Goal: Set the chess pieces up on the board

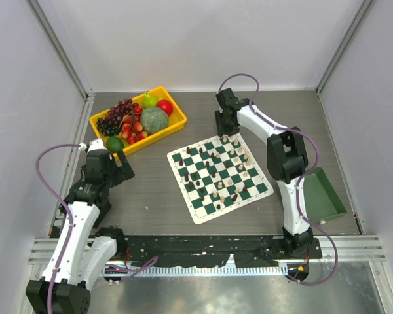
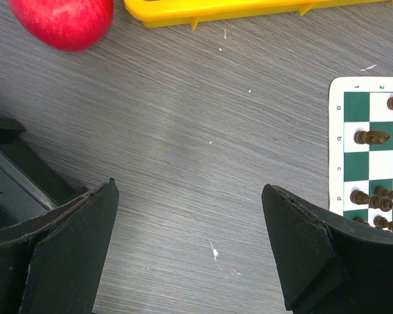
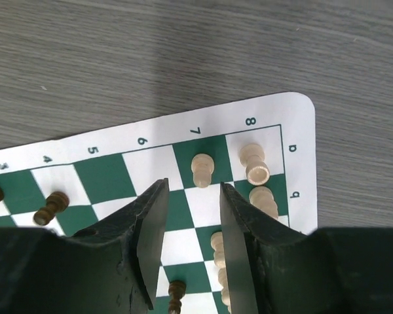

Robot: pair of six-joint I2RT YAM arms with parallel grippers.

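Fingers of the black right gripper (image 3: 192, 196) hang a little apart, holding nothing, over a corner of the green-and-white checkered board (image 3: 105, 173), just behind small cream chess pieces (image 3: 202, 169) they may grab, while the black left gripper (image 2: 190, 196) hangs wide open over the grey table (image 2: 183, 98), out of the way

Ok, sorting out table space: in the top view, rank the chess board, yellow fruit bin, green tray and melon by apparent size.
Largest to smallest, as seen in the top view:
1. chess board
2. yellow fruit bin, somewhat smaller
3. green tray
4. melon, clearly the smallest
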